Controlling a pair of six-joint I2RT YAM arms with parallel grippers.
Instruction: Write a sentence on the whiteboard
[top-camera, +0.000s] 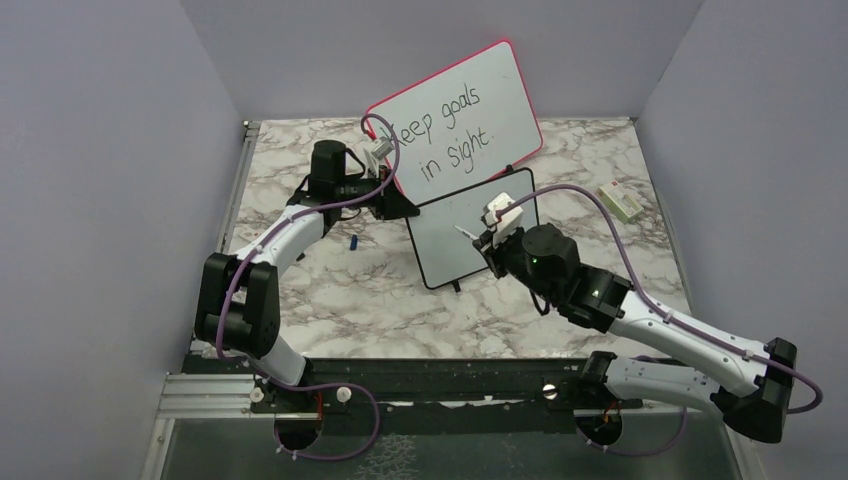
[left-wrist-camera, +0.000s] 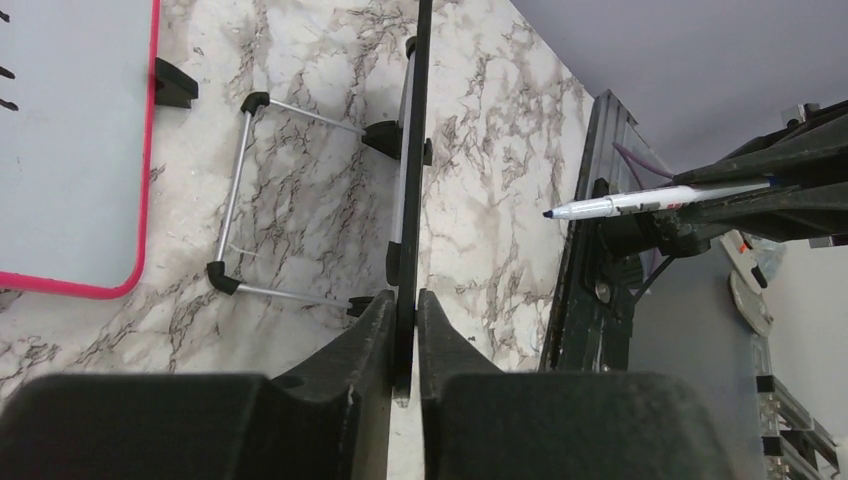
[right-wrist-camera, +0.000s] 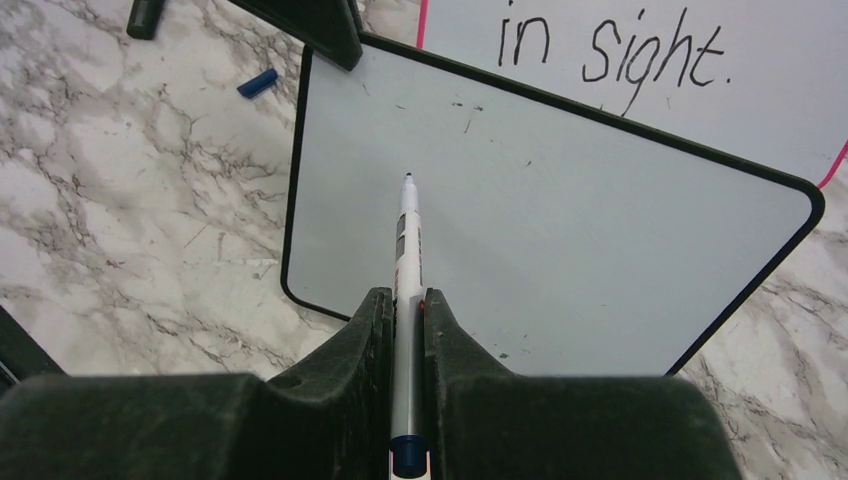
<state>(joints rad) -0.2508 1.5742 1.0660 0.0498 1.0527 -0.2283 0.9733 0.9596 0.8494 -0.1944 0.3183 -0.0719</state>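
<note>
Right now the whiteboard (top-camera: 450, 245) (right-wrist-camera: 560, 220) stands near the middle of the bench (top-camera: 350, 300), a little toward the far edge. It leans back on a wire stand (left-wrist-camera: 240, 190) and its white face carries only a few small dark specks. The left jaws are closed narrowly on the board's thin black frame at its upper left corner, one finger (left-wrist-camera: 375, 335) pressed against each side. The right jaws are closed tight on a marker (right-wrist-camera: 407, 240) (left-wrist-camera: 640, 203), gripped along its barrel with the uncapped tip pointing at the board's face. In the left wrist view the tip stands clear of the board with a gap between them. Behind the whiteboard, toward the far edge, a larger pink-framed board (top-camera: 455, 115) leans back with "Keep goals in sight." written in black. A small blue cap (top-camera: 354, 242) (right-wrist-camera: 258, 82) lies on the marble toward the left edge, apart from the whiteboard. A small pale box (top-camera: 620, 201) rests near the right edge.
</note>
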